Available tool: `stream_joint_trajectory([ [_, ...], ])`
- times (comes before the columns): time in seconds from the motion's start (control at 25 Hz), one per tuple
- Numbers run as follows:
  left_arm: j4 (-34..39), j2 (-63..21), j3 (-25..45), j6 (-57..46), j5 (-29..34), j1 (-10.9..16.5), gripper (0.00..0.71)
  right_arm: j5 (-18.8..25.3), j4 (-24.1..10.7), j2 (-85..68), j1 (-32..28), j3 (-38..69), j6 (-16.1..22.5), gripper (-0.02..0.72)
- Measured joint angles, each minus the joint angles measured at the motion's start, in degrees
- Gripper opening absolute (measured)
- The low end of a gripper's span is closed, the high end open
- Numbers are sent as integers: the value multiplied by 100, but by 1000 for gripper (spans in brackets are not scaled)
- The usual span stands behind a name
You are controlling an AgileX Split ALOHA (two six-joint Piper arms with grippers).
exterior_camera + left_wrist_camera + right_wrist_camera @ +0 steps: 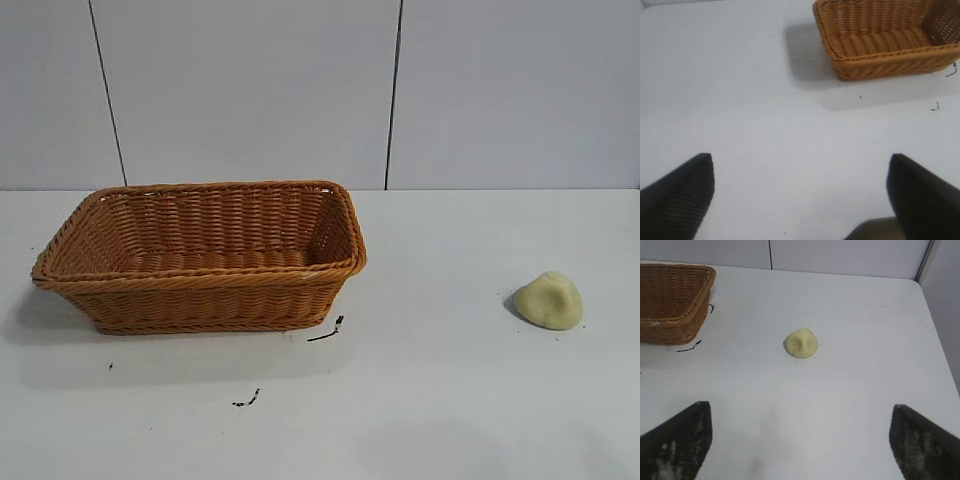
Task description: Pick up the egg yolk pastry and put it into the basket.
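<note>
A bare test lab is showing here: a plain white counter [450,400] is running back to grey wall panels [250,90] with dark seams [393,95].

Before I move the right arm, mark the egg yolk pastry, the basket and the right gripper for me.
egg yolk pastry [549,300], exterior view, middle of its dome.
basket [200,272], exterior view, near braided rim.
right gripper [800,440], right wrist view, midway between its open fingertips.

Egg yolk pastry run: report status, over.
Left gripper open, empty. Right gripper open, short of egg yolk pastry on table. Basket empty. Path clear.
</note>
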Motion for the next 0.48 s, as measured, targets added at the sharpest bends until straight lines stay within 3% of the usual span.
stream_joint_trajectory([
  [0.48, 0, 0, 0, 0, 0, 0, 696, -5, 0, 224, 0, -20, 0, 659],
])
